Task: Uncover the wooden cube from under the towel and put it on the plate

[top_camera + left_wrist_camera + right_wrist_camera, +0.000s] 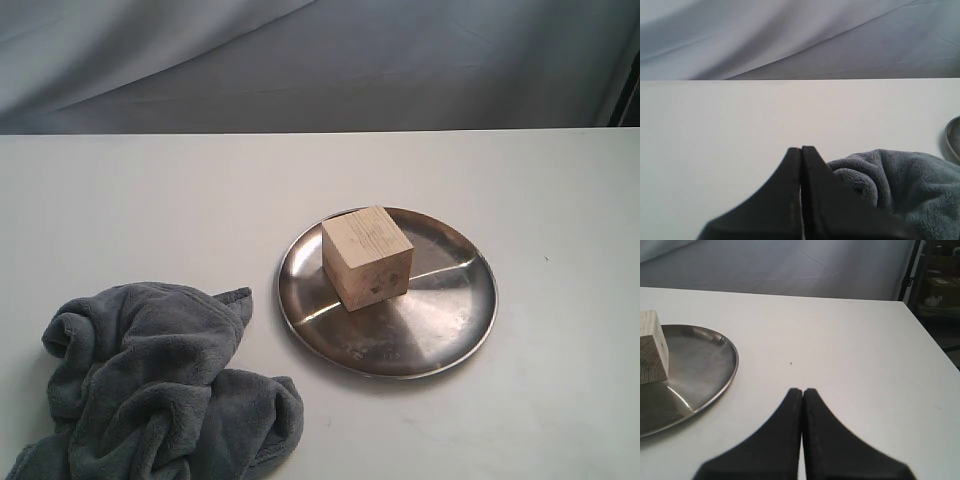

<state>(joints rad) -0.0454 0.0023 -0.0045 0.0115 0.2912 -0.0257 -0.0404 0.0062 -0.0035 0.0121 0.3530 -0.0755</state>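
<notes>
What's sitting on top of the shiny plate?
Only the wooden cube sits on the plate. The plate's surface beneath the cube is hidden; the towel lies apart.

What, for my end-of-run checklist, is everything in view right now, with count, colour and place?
pale bare-wood cube: one, light brown, resting on the plate, uncovered
round shiny steel plate: one, silver, on the table, right of centre in the exterior view
dark grey plush towel: one, crumpled on the table at the front left, apart from the plate
flat white table: one, under everything
draped grey backdrop cloth: one, behind the table
left gripper: one, black, shut and empty, beside the towel
right gripper: one, black, shut and empty, over bare table beside the plate
</notes>
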